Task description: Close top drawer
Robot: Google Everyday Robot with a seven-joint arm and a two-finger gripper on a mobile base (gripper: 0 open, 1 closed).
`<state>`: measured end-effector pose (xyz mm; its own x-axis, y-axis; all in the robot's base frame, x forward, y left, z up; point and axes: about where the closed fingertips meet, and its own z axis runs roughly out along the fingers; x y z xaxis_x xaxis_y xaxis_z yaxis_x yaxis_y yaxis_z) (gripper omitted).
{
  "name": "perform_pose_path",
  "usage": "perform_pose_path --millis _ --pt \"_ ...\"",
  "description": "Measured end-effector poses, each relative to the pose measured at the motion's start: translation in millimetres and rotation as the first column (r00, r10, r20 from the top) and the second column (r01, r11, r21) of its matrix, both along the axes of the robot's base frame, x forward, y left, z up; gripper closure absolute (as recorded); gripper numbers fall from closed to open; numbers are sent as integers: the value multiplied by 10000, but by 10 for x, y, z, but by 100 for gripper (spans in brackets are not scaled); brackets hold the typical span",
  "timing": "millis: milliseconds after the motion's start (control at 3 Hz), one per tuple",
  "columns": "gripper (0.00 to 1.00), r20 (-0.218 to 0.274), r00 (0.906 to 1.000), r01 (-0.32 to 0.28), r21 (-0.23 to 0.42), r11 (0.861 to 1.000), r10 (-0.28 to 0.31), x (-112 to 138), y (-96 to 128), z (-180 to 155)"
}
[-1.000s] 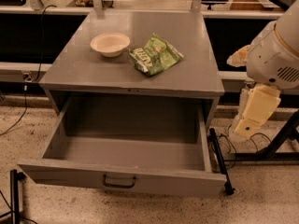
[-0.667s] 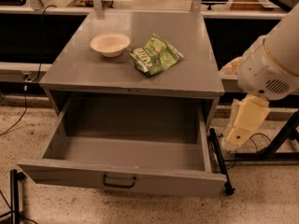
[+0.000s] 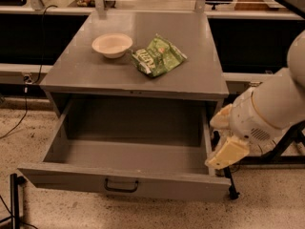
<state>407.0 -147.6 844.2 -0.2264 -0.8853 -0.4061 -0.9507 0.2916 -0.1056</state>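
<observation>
The top drawer (image 3: 66, 175) is a wide grey metal drawer pulled far out of the grey cabinet (image 3: 200, 75), and it is empty inside. Its flat front faces me, with a small dark wire handle (image 3: 121, 185) at its centre. My gripper (image 3: 227, 153), cream-coloured at the end of the white arm (image 3: 267, 111), hangs at the drawer's right side near its front corner, just above the right side wall. It holds nothing that I can see.
On the cabinet top stand a white bowl (image 3: 112, 44) and a green snack bag (image 3: 157, 56). A black wheeled frame leg (image 3: 230, 182) stands just right of the drawer front. A dark post (image 3: 15, 199) is at the lower left. The floor is speckled.
My arm and gripper have moved down and to the left, from beside the cabinet to the drawer's front right corner. The drawer has not moved.
</observation>
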Motion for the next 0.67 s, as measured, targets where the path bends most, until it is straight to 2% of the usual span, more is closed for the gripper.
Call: perform_pose_path --millis 333,667 --pt "56 215 9987 460 525 9976 -472 -97 25 -282" --pt "80 354 9976 574 569 9967 -595 -71 23 -306"
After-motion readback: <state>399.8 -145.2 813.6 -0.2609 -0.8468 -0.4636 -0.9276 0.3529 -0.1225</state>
